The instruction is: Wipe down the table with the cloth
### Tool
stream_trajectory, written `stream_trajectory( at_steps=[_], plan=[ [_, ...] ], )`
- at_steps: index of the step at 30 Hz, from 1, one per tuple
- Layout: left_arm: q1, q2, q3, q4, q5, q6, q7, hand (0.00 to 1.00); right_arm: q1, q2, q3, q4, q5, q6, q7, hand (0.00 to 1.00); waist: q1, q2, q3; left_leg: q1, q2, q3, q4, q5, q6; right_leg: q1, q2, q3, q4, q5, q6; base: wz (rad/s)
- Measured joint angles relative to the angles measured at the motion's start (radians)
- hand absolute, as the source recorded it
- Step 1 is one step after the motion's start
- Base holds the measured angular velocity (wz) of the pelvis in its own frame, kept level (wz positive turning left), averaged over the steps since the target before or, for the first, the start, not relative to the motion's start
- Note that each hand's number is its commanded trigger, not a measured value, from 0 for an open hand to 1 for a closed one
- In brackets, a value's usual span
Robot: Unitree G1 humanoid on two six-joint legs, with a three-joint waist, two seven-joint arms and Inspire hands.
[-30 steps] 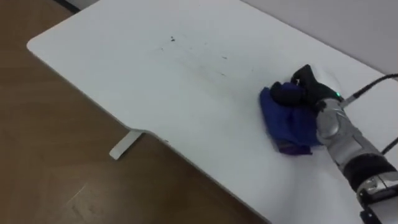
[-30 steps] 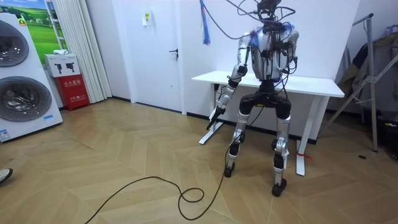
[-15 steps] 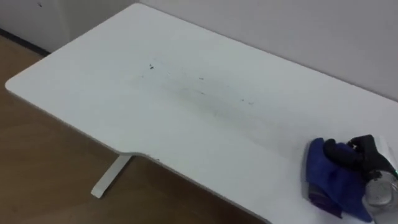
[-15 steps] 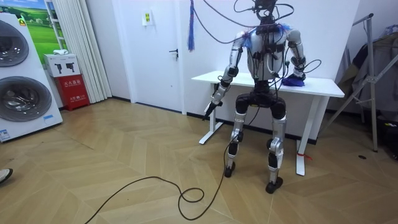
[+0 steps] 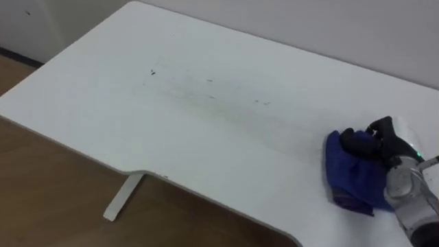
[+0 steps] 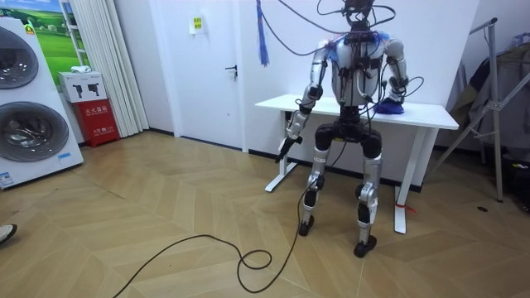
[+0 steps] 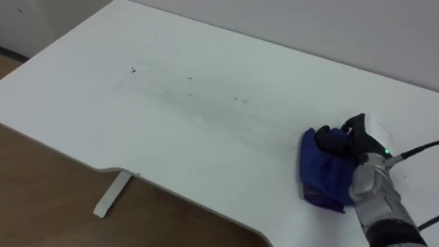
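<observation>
The right hand (image 5: 374, 137) has black fingers and a pale plate at its back, with a small green light glowing beside it. Behind it the wrist and forearm form a rounded sleeve of silver-grey metal that ends in a black band — a thin dark cable runs off from the wrist. In the room view the limbs are silver-grey with darker joints, the waist and hips black, the shoulders touched with blue. A tangle of dark cables hangs over the torso, and the left hand (image 6: 286, 149) is dark at the end of a pale forearm.
</observation>
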Motion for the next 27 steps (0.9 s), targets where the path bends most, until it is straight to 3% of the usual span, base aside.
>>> stream_trajectory(
  at_steps=[2, 3, 4, 6, 10, 20, 24, 27],
  plan=[
    [-0.002, -0.002, 0.0, -0.008, 0.0, -0.002, 0.004, 0.0, 0.044, 0.012, -0.008, -0.037, -0.002, -0.005, -0.001, 1.0, -0.025, 0.003, -0.0022, 0.021, 0.0, 0.002, -0.006, -0.005, 0.0, 0.021, 0.0, -0.004, -0.011, -0.002, 0.003, 0.0],
    [-0.007, -0.002, 0.001, -0.008, 0.0, -0.002, 0.005, 0.0, 0.072, 0.027, -0.021, -0.061, -0.002, -0.014, -0.002, 0.54, -0.038, 0.005, -0.0035, 0.035, 0.0, 0.006, -0.01, -0.007, 0.001, 0.032, 0.0, 0.0, -0.011, -0.003, 0.005, -0.12],
    [-0.007, -0.002, 0.001, -0.013, 0.0, -0.003, 0.007, 0.0, 0.093, 0.044, -0.037, -0.067, -0.002, -0.027, -0.004, 0.0, -0.05, 0.008, -0.0083, 0.046, 0.0, 0.012, -0.011, -0.012, 0.001, 0.037, 0.0, 0.002, -0.011, -0.004, 0.005, -0.15],
    [-0.002, -0.002, 0.001, -0.031, 0.0, -0.012, 0.013, 0.0, 0.112, 0.061, -0.052, -0.086, -0.009, -0.035, -0.012, 0.0, -0.074, 0.007, -0.0142, 0.049, 0.0, 0.021, -0.012, -0.016, 0.003, 0.037, 0.0, 0.008, -0.011, -0.003, 0.005, -0.18],
    [-0.016, -0.005, -0.001, -0.054, 0.0, -0.025, 0.049, 0.0, 0.125, 0.068, -0.051, -0.096, -0.04, -0.037, -0.027, 0.0, -0.098, 0.007, -0.0147, 0.073, 0.003, 0.05, -0.025, -0.017, 0.003, 0.037, 0.0, 0.028, -0.011, -0.003, 0.005, -0.2],
    [0.0, -0.01, -0.001, -0.049, 0.0, -0.022, 0.052, 0.0, 0.128, 0.068, -0.05, -0.115, -0.038, -0.042, -0.021, 0.0, -0.107, 0.006, -0.0145, 0.098, 0.006, 0.089, -0.039, -0.02, 0.005, 0.034, 0.0, 0.062, -0.009, -0.002, 0.003, -0.12],
    [-0.001, -0.017, -0.001, -0.049, -0.001, -0.021, 0.065, 0.0, 0.176, 0.07, -0.05, -0.216, -0.048, -0.031, -0.007, 0.0, -0.127, 0.002, -0.0162, 0.099, 0.006, 0.093, -0.038, -0.02, 0.005, 0.035, 0.001, 0.068, -0.008, -0.002, 0.003, -0.03],
    [-0.009, -0.02, 0.0, -0.049, -0.002, -0.023, 0.079, 0.0, 0.205, 0.074, -0.05, -0.29, -0.078, -0.033, 0.001, 0.0, -0.131, 0.005, -0.0135, 0.113, 0.012, 0.12, -0.042, -0.023, 0.004, 0.031, 0.006, 0.097, -0.008, -0.001, 0.002, -0.22]
  ],
)
